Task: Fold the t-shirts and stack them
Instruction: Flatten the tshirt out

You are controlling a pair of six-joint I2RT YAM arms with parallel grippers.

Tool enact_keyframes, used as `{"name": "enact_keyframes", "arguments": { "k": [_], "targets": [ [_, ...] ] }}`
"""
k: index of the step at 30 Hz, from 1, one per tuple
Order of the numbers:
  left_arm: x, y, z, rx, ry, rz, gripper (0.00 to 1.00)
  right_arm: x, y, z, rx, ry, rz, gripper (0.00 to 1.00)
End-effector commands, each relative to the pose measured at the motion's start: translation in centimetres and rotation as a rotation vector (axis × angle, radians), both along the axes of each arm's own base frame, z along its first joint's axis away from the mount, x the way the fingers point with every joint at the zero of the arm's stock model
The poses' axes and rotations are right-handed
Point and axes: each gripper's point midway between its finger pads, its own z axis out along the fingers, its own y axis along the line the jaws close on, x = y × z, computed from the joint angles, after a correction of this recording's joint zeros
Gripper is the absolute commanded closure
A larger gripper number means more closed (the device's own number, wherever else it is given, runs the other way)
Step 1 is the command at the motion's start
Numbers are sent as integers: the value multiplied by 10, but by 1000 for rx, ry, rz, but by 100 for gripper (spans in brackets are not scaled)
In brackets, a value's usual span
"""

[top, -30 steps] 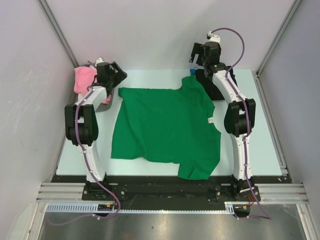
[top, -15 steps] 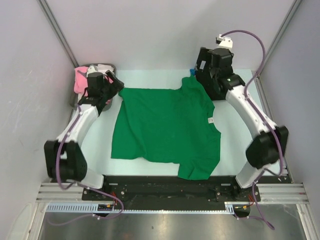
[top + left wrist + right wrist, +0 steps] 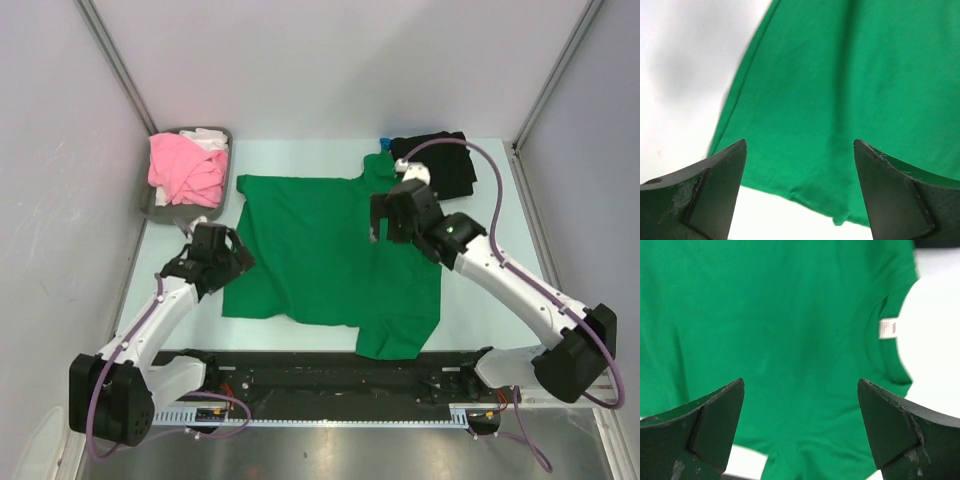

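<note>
Top external — one green t-shirt [image 3: 320, 250], one tray [image 3: 148, 205].

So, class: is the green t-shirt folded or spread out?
Spread out: the green t-shirt lies flat on the table, body and both sleeves laid open.

bright, even overhead light fills the top view, leaving only faint soft shadows on the pale flat table [image 3: 300, 155]. both wrist views are soft: the bright green cotton t-shirt [image 3: 850, 90] is blurred and the bare table washes out to white.
</note>
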Motion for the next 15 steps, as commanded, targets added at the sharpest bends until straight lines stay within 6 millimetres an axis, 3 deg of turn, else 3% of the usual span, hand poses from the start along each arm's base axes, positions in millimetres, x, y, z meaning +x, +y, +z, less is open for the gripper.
{"name": "enact_keyframes", "arguments": {
  "k": [1, 5, 11, 15],
  "targets": [
    [-31, 16, -23, 34, 92, 137, 9, -34, 13, 28, 60, -70, 10, 0],
    [-35, 13, -38, 37, 121, 143, 10, -44, 20, 22, 66, -65, 32, 0],
    [-40, 13, -62, 142, 273, 137, 14, -51, 15, 5, 40, -43, 32, 0],
    [-48, 21, -79, 237, 386, 156, 16, -57, 11, 9, 69, -60, 37, 0]
  ]
}}
